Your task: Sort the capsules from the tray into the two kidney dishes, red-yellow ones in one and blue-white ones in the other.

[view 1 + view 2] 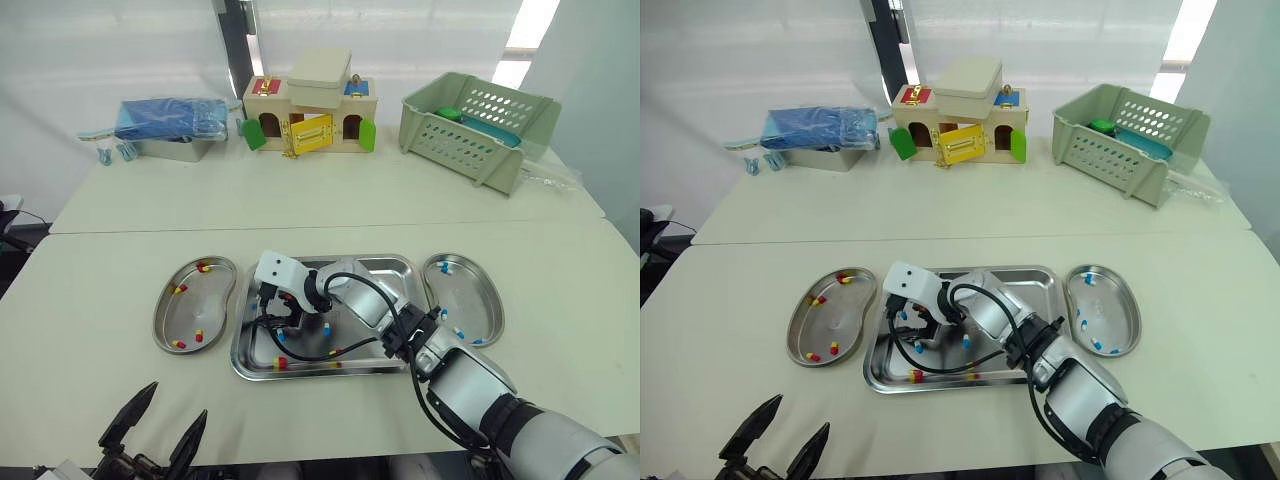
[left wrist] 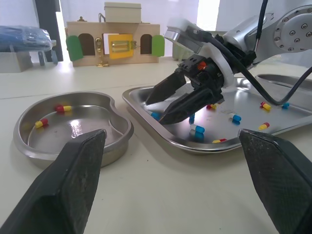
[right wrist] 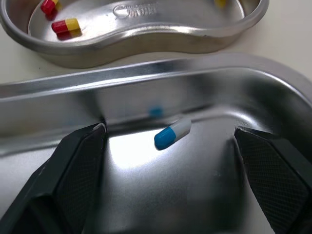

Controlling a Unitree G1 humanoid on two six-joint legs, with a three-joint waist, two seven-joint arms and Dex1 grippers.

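Right tool [image 2: 157,111], stretched across the tray [image 1: 380,258] and angled down, stands wide astride a blue-white capsule [image 3: 172,132] lying slantwise, white end toward the tray's wall

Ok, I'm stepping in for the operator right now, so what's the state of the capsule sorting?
Left gripper: open, empty, above the near edge of the table.
Right gripper: open, low in the tray, fingers either side of a blue-white capsule, not yet gripped.
Done: red-yellow capsules lie in the left kidney dish, blue-white in the right kidney dish.
Left to do: capsules of both colours lie in the tray.
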